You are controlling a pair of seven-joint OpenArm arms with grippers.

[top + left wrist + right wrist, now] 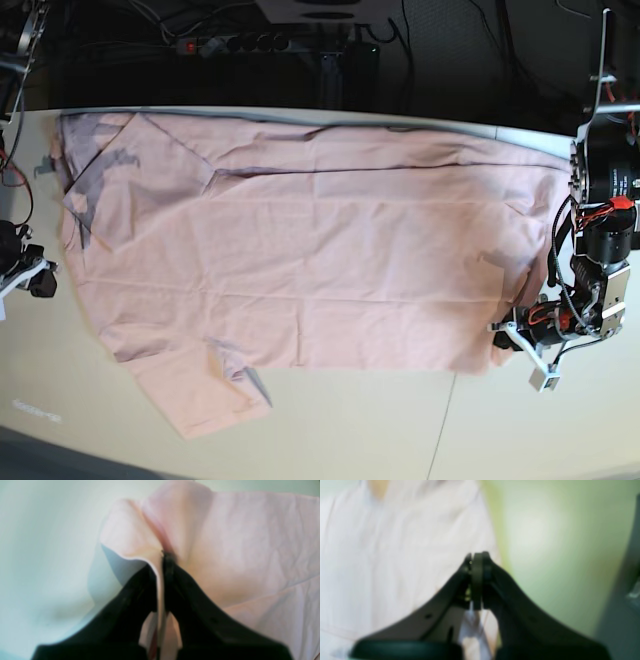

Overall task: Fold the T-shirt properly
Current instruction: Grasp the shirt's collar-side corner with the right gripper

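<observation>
The pale pink T-shirt [320, 250] lies spread flat across most of the table, one sleeve [200, 390] sticking out at the near left. A grey shadow falls at its far left corner [95, 170]. My left gripper [162, 557] is shut on a raised fold of the T-shirt [250, 542] edge; in the base view the left gripper [505, 335] sits at the cloth's near right corner. My right gripper [477, 556] is shut, its tips at the edge of the blurred T-shirt [382, 542]; whether cloth is caught I cannot tell. In the base view the right gripper [38, 278] stands just off the left edge.
The pale table [400, 420] shows bare along the near side and the right. A power strip [250, 42] and cables lie in the dark behind the far edge. The left arm's body [600, 220] rises at the right edge of the table.
</observation>
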